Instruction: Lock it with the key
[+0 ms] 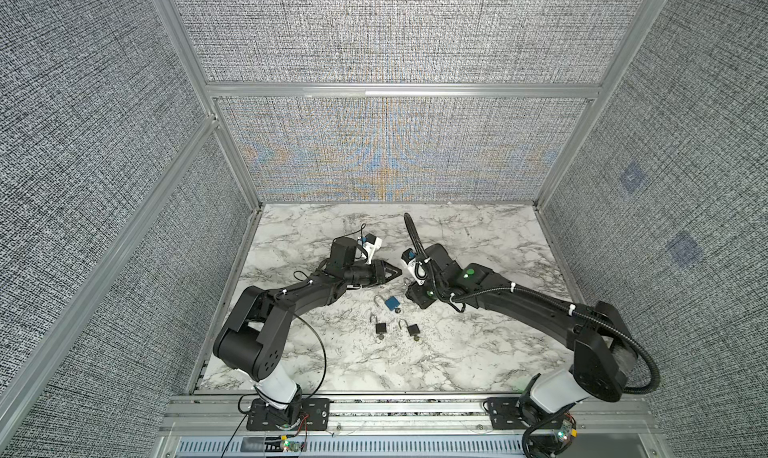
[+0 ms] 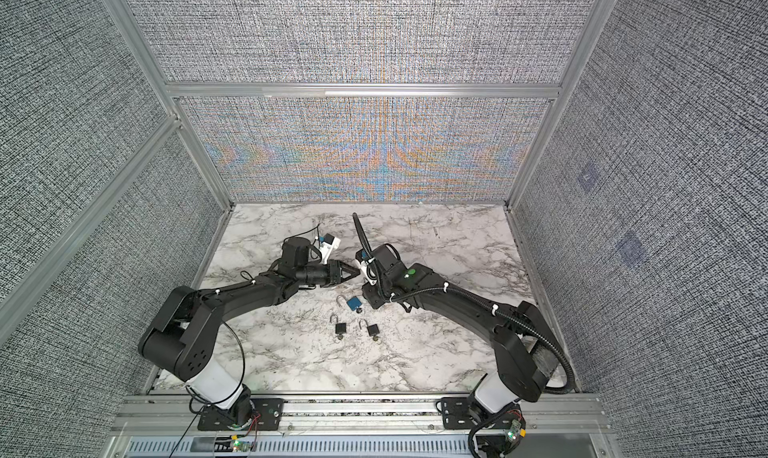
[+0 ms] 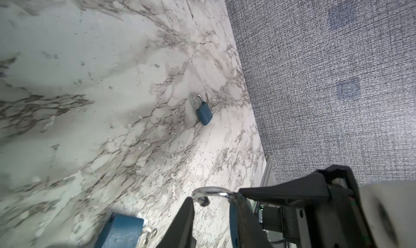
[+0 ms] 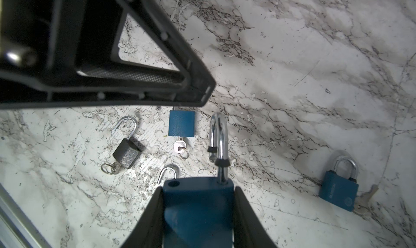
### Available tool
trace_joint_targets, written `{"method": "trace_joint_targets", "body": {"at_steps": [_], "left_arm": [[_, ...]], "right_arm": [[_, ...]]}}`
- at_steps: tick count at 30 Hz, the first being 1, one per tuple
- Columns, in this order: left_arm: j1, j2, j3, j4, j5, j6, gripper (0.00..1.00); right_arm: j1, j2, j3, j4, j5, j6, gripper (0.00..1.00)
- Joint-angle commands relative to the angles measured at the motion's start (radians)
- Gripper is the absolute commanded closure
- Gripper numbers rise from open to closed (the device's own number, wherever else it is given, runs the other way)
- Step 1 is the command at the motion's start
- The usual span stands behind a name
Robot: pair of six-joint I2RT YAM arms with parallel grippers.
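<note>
R gripper [image 4: 198,189] clamps the body of a blue metal padlock [image 4: 198,213], its silver shackle [image 4: 219,132] popped open, over the white marble tabletop [image 4: 315,55], mid-table. L gripper [image 3: 213,198] sits just beside the shackle, jaws partly apart, nothing clamped. That lock's key: hidden, can't tell.

Both top views: high at front, steeply down, whole worktop [image 1: 478,235], near-identical. Left wrist: low, close, facing right wall [image 3: 337,78]. Right wrist: close, downward. Wrist views share shut blue padlock [image 3: 203,114].
</note>
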Motion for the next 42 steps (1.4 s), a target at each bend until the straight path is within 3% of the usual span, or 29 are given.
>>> {"method": "trace_joint_targets", "body": {"at_steps": [1,15,27,42], "left_arm": [[-0.008,0.024,0.014,0.048,0.056,-0.039,0.64],[-0.013,0.033,0.018,-0.073,0.071,-0.033,0.59],[-0.023,0.079,0.044,-0.041,0.092,-0.062,0.59],[-0.036,0.124,0.074,0.011,0.117,-0.097,0.66]], "right_arm": [[0.005,-0.001,0.006,0.003,0.026,0.006,0.74],[0.023,0.018,0.016,0.012,0.052,-0.005,0.75],[0.043,0.030,0.034,0.007,0.074,-0.014,0.75],[0.061,0.036,0.038,0.011,0.078,-0.017,0.76]]}}
